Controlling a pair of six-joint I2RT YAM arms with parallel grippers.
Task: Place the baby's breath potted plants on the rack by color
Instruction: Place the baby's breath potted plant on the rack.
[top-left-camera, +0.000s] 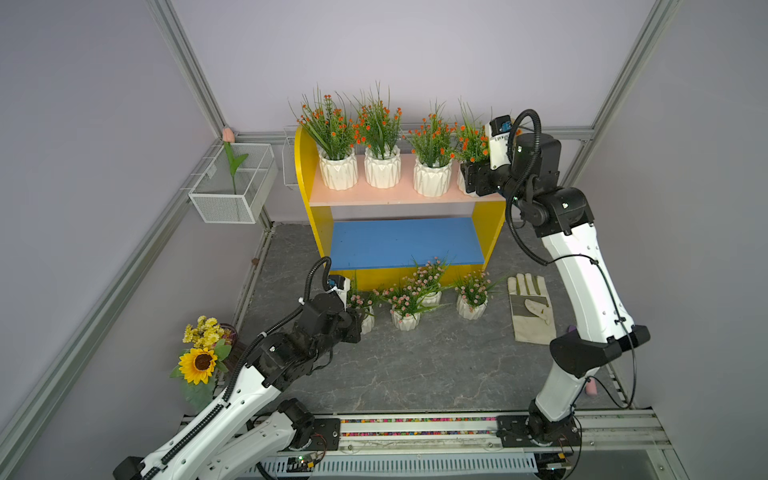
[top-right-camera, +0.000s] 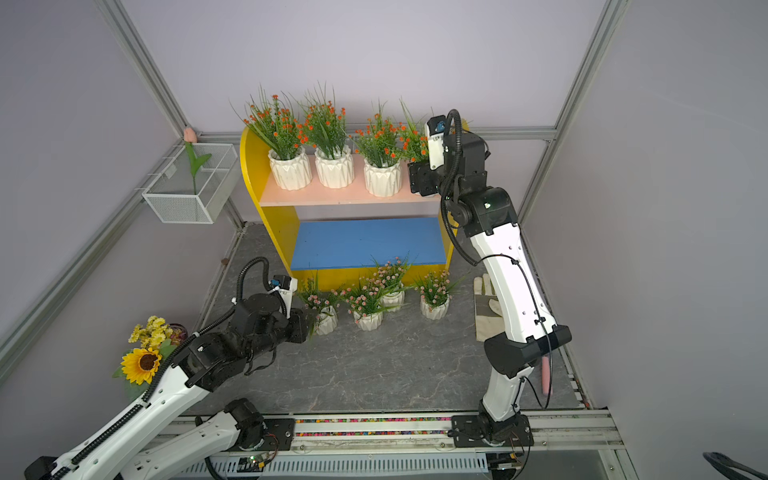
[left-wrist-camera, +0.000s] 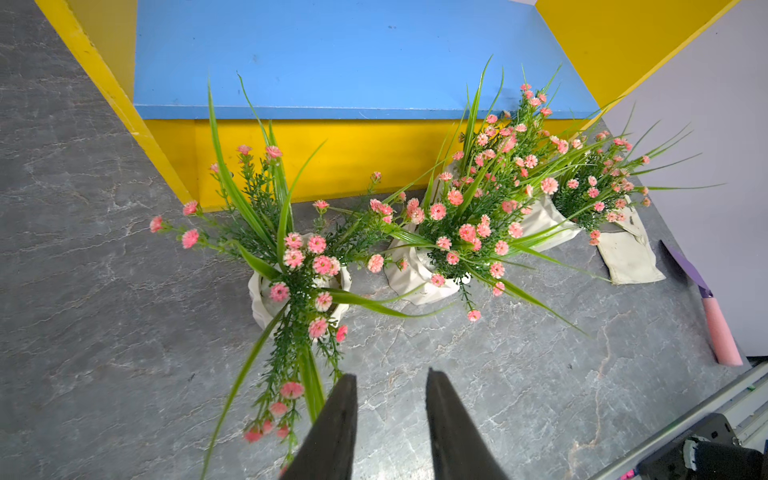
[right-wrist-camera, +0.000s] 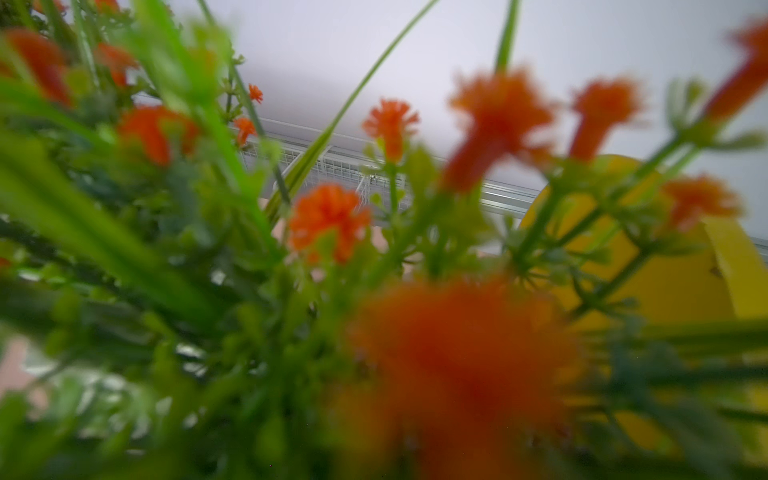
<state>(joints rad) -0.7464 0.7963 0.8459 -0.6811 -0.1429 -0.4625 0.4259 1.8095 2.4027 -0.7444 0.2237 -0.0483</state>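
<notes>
- L gripper (left-wrist-camera: 390, 374) spread, empty, near closest pink plant (left-wrist-camera: 297, 286) on table (left-wrist-camera: 124, 332).
- R gripper (top-left-camera: 471, 178) at 4th orange plant (top-left-camera: 471, 141), top shelf (top-left-camera: 374, 193) of rack (top-left-camera: 320, 232); I can't tell if it's pinching.
- Other 3 orange plants (top-left-camera: 380, 166) alongside.

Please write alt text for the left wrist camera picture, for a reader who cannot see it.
The open left claw hovers, empty, over a grey marbled table, facing a group of pink-flowered potted plants that stand on the table before the yellow rack. No pot stands on the visible part of its blue lower board.
</notes>
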